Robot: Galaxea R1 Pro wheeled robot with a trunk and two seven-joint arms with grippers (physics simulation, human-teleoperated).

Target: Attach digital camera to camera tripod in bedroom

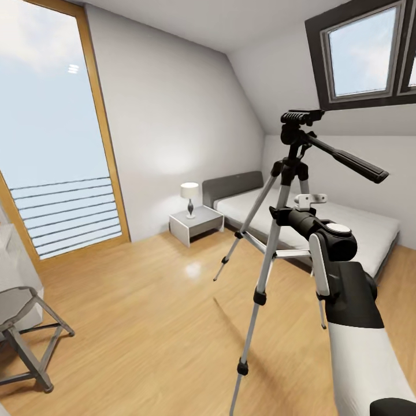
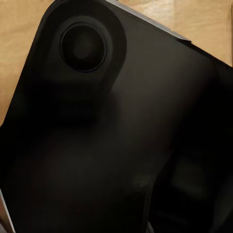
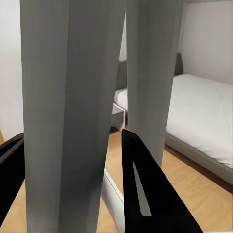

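The camera tripod stands on the wood floor in the middle of the head view, its silver legs spread and its black head with the pan handle on top. My right arm reaches to its upper legs, and my right gripper is closed around one of them. In the right wrist view that silver leg sits between both black fingers, which press on its sides. The digital camera, black with a round lens, lies very close in the left wrist view and looks held above the floor.
A white bed with a grey headboard stands behind the tripod. A nightstand with a lamp is beside it. A stool stands at the near left, by the tall window. A skylight is overhead.
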